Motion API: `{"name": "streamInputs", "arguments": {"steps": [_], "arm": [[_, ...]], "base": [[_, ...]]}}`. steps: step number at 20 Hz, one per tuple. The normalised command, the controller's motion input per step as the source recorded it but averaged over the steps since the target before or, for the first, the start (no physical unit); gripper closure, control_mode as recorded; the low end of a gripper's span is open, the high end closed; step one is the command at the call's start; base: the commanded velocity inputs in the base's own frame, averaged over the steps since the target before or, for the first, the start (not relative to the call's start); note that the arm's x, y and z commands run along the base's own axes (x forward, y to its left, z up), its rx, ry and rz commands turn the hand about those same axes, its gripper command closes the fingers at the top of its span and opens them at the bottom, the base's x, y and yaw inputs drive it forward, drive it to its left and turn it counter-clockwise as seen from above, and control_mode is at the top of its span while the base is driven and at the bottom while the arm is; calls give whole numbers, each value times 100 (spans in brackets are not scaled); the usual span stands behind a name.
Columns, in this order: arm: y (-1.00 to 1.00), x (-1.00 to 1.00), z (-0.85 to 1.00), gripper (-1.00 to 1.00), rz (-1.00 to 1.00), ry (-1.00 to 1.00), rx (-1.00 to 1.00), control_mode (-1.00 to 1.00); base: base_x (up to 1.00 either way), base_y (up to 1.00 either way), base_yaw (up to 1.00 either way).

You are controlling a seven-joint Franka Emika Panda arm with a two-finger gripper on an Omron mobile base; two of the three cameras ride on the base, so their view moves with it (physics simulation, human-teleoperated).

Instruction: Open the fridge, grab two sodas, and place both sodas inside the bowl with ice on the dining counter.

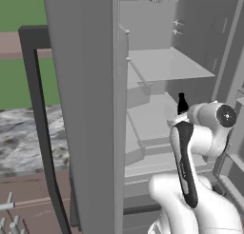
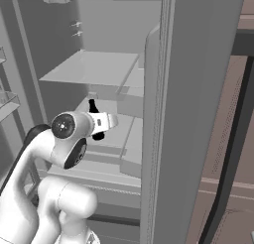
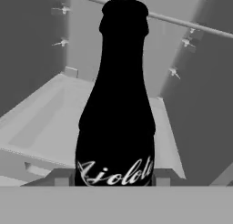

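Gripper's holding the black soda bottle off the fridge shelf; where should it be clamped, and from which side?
Keep hold of the wide lower body of the soda bottle, not the narrow neck. It is already held off the shelf, gripped level from the open front of the fridge, one finger on each side. The gripper is closed on it that way, jaws flanking the bottle's base.

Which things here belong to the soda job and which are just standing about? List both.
Part of the job:
- fridge, doors open
- soda, held in the air by the gripper
- gripper, jaws on either side of the soda

Just there:
- upper glass shelf
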Motion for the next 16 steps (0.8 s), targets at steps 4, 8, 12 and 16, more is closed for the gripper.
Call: {"name": "streamInputs", "arguments": {"steps": [4,8,12,16], "arm": [[-28,-100,0,100,-11,19,0,-100],[-10,-100,-2,100,-6,12,0,-100],[16,-92,-16,100,-2,4,0,-100],[27,-47,-24,100,0,4,-3,-100]], "base": [[0,0,0],[0,0,0],[0,0,0],[0,0,0]]}}
